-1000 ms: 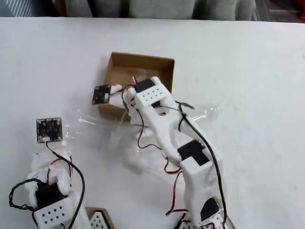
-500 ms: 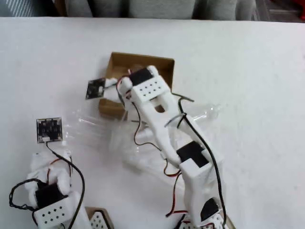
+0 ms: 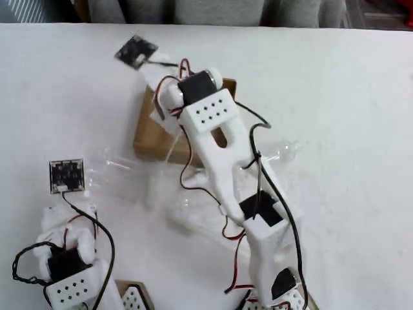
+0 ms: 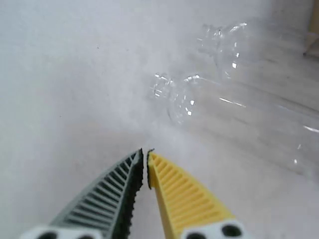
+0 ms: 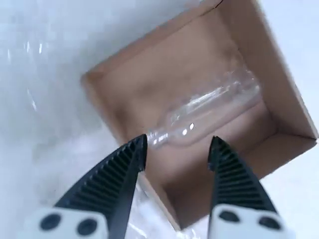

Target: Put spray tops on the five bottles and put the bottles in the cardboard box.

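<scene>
The cardboard box [image 5: 279, 99] holds one clear bottle [image 5: 209, 112] lying on its side, its neck bare. My right gripper [image 5: 177, 144] hangs open just above that bottle, nothing between its fingers. In the high view the right arm [image 3: 213, 129] stretches over the box [image 3: 147, 137]. My left gripper [image 4: 145, 152] is shut and empty, low over the table. Two clear bottles [image 4: 234, 117] [image 4: 224, 40] without tops lie just ahead of it, necks towards it.
More clear bottles lie on the white table beside and under the right arm [image 3: 119, 169] [image 3: 193, 219] [image 3: 284, 154]. The left arm [image 3: 64, 258] sits at the near left corner. A small brown box edge [image 3: 132, 287] shows at the near edge.
The right arm's wrist has risen and swung towards the far side of the box, its camera board now beyond the box. The left arm has stayed still.
</scene>
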